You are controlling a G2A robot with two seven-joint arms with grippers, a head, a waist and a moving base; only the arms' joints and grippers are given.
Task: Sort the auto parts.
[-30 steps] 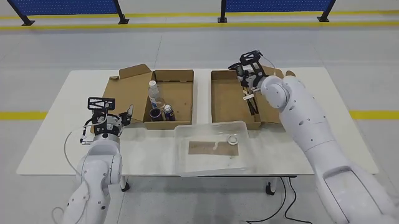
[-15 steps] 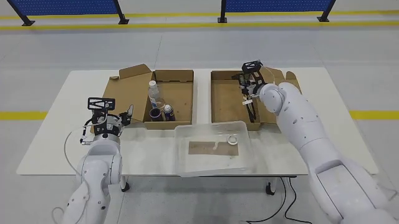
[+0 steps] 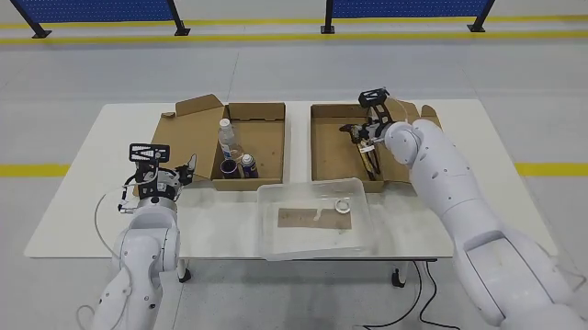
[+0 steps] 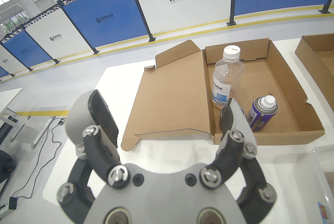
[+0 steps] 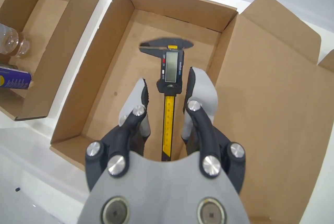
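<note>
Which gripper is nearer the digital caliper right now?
Right. The right gripper hangs directly over the digital caliper, jaws open either side; the left gripper is far off, beyond the other cardboard box.

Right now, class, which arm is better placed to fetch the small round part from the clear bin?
Probably right. The right gripper, open, hangs over the right box, close behind the round part in the clear bin; the left gripper sits by the left box flap, farther off.

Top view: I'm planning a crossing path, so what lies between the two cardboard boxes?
Nothing but a bare strip of white table separates the left box from the right box, seen in the top view.
</note>
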